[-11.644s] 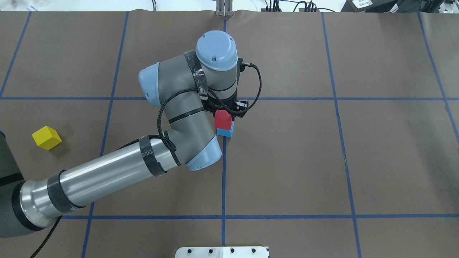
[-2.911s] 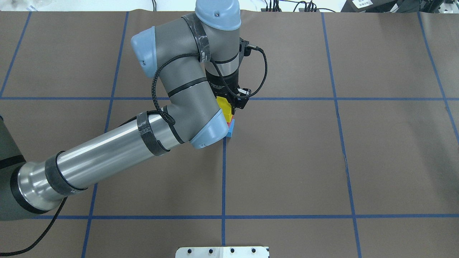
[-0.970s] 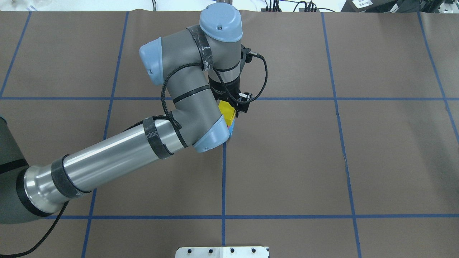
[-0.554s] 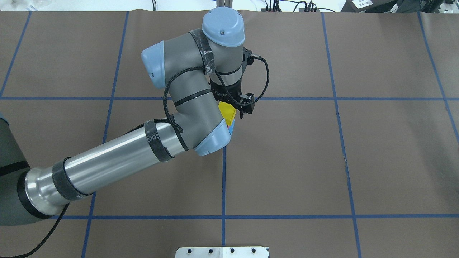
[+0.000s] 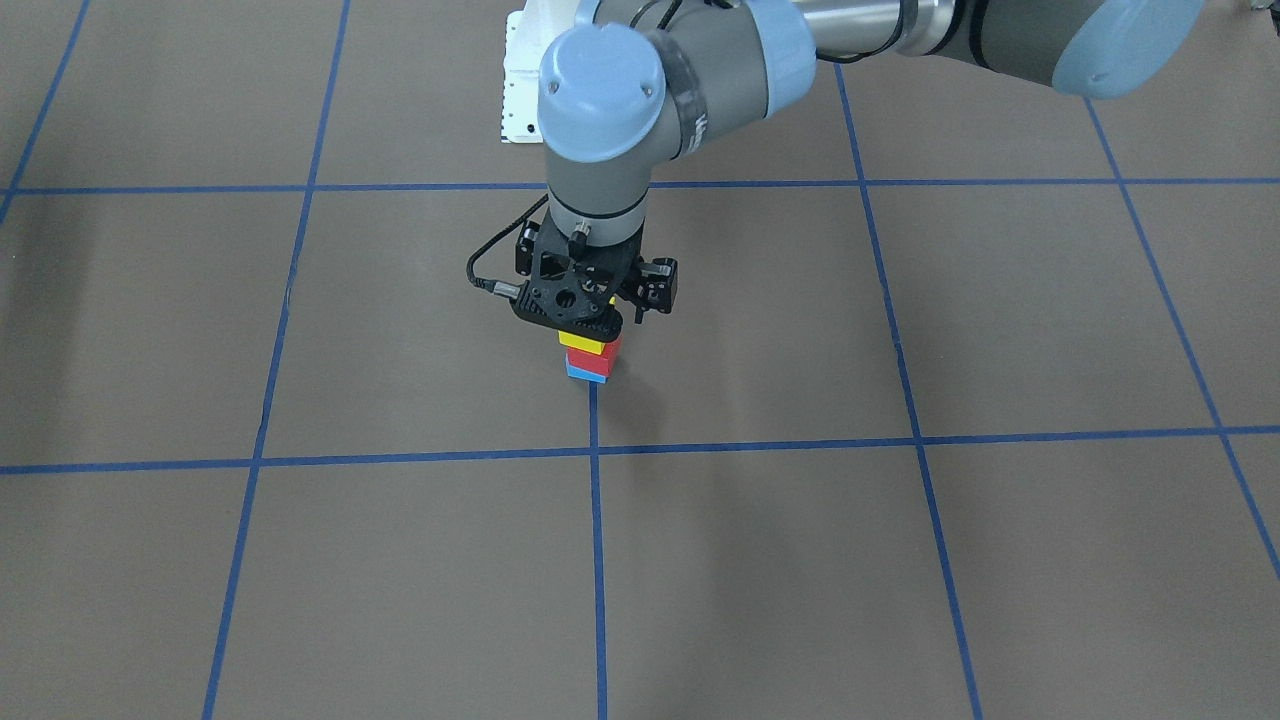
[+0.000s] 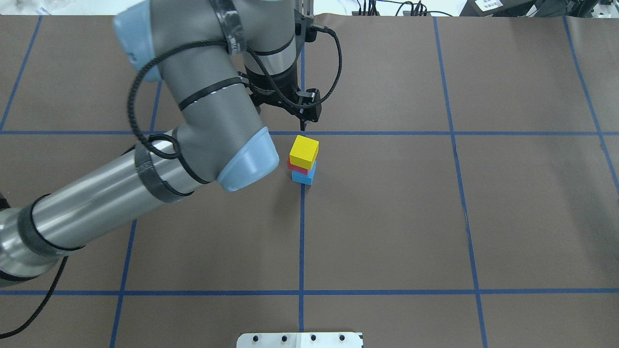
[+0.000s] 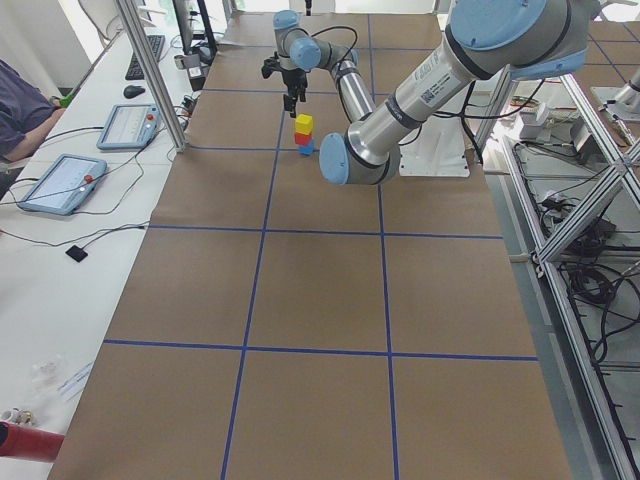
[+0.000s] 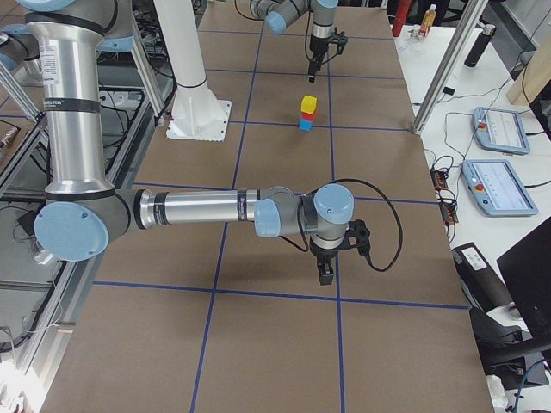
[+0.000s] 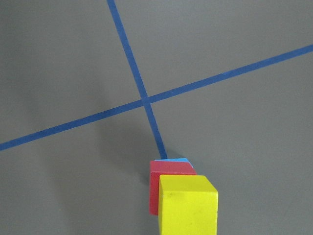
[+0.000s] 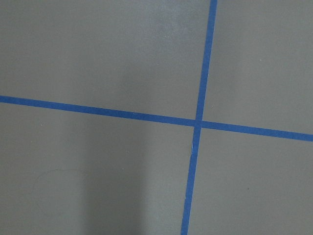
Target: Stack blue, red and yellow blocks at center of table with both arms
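Note:
The yellow block (image 6: pixel 304 151) sits on the red block (image 6: pixel 296 166), which sits on the blue block (image 6: pixel 303 178), beside a blue tape crossing at the table's middle. The stack is slightly staggered. It also shows in the front view (image 5: pixel 584 342) and the left wrist view (image 9: pixel 188 205). My left gripper (image 6: pixel 302 125) hangs raised just beyond the stack, apart from it, open and empty. My right gripper (image 8: pixel 325 274) hovers well above bare table far off at the right end. It shows only in the exterior right view, empty, and I cannot tell whether it is open or closed.
The white robot base plate (image 6: pixel 300 340) lies at the near table edge. Blue tape lines (image 6: pixel 301 232) grid the brown table. Operator tablets (image 8: pixel 495 129) and aluminium posts (image 8: pixel 443 69) stand along the far side.
The yellow block, earlier lying at the far left, now tops the stack. Since 0.6 s ago my left gripper has let go of it, risen and drawn back toward the far edge.

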